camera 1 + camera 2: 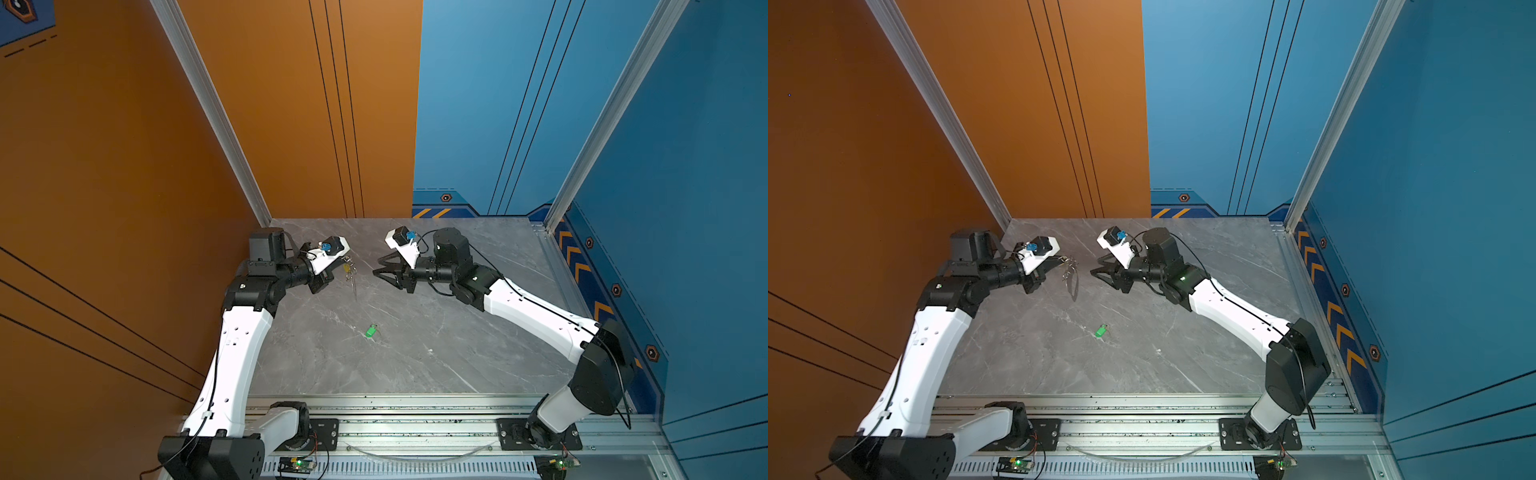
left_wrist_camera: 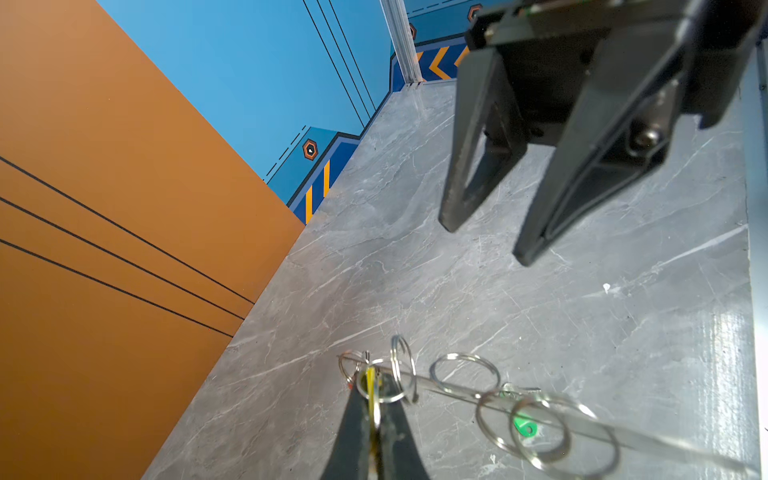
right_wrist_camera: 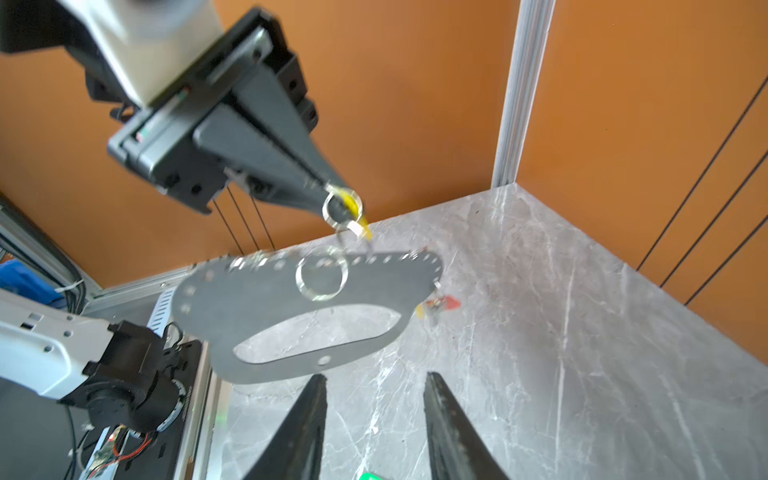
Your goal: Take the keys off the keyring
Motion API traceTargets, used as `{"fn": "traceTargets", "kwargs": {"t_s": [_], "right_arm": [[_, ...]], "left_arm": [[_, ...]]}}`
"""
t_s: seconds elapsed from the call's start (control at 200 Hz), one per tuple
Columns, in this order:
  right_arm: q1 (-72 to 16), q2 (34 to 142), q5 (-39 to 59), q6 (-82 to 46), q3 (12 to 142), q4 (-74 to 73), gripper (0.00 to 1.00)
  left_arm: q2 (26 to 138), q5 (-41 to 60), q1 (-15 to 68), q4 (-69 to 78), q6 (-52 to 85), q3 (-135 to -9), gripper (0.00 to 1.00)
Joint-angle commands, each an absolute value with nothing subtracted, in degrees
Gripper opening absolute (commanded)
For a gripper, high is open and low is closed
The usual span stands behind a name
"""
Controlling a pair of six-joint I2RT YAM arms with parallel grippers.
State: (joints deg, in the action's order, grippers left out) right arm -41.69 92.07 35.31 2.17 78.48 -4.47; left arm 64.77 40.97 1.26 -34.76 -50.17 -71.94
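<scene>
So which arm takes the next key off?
Right: the right fingers stand open and empty facing the flat grey oval plate; the left fingers are shut on the yellow plastic tag it hangs from.

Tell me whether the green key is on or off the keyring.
Off. The green key lies alone on the table, apart from the keyring hanging from the left gripper.
</scene>
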Motion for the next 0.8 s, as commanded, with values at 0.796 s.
{"fn": "traceTargets", "kwargs": {"t_s": [0.796], "right_arm": [[-45.03, 99.59, 45.44, -0.66, 86.85, -6.83, 0.22]], "left_arm": [[58.23, 34.30, 8.23, -35.38, -55.90, -69.04, 0.00]]}}
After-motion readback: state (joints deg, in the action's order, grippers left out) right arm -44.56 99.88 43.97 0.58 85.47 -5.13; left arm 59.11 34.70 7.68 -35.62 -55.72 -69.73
